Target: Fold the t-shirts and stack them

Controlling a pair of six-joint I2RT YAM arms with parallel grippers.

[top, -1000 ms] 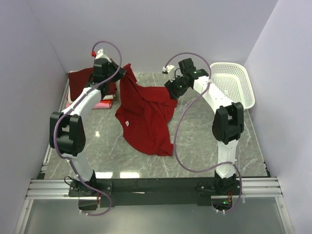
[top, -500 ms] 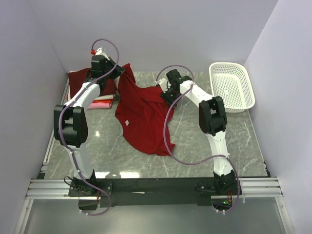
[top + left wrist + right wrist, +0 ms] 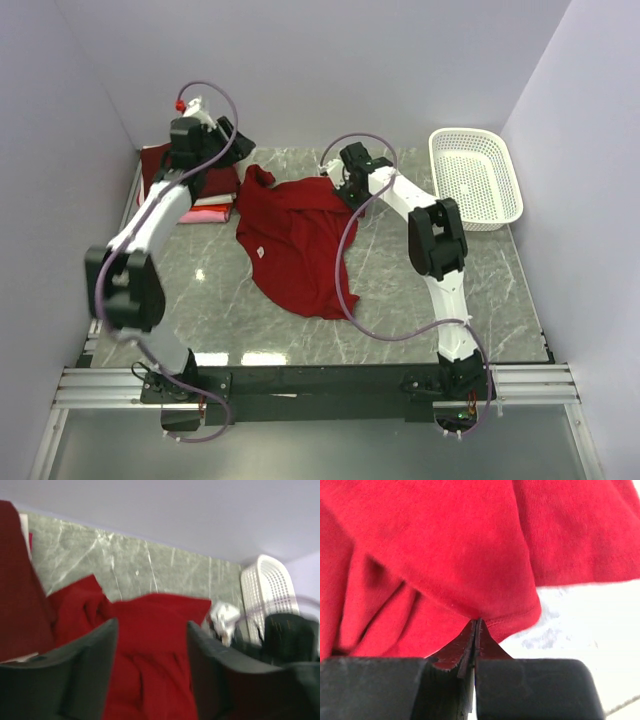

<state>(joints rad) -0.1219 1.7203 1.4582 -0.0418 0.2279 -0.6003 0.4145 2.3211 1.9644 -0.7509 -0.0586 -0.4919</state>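
Right end effector (image 3: pixel 476 625) is pinched tight on a hem of the red t-shirt (image 3: pixel 300 250), which lies crumpled mid-worktop (image 3: pixel 420 270). Farther back, left end effector (image 3: pixel 152 630) gapes empty near the folded stack (image 3: pixel 155 160). The cloth looks limp and light; hems likely grip best. A second ago, left held a corner aloft; it now lies dropped.

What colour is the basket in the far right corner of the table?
The basket is white, with perforated walls; the top external view shows it best.
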